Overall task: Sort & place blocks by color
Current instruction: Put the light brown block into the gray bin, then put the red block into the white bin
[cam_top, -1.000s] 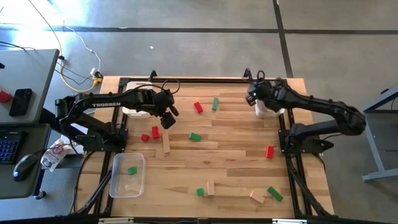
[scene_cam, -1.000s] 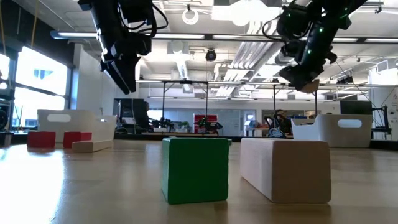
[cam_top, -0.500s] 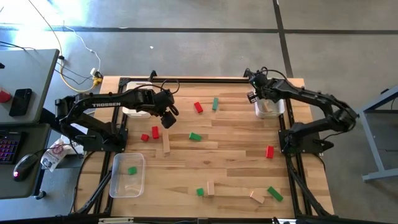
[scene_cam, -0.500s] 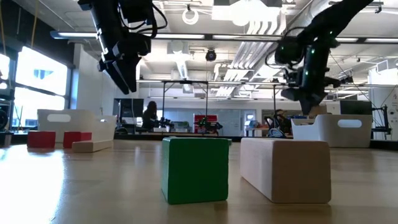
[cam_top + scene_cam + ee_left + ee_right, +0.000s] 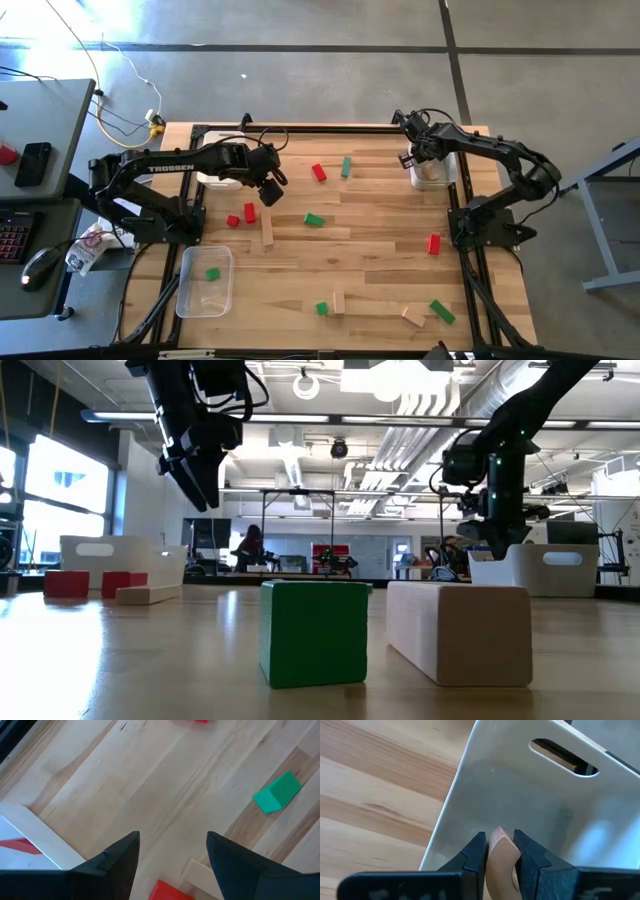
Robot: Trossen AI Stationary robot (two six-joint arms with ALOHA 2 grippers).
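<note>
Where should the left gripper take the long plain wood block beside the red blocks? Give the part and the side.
Grip the long wood block across its narrow width at mid-length, coming straight down. It lies flat, and a red block sits near one end. The left gripper hangs open close by; the right gripper is shut on a wood piece.

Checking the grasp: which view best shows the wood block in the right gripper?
The right wrist view: the wood block sits pinched between the right gripper fingers, over the white tray. The high view shows little of it and the low view hides it; the left wrist view misses it.
</note>
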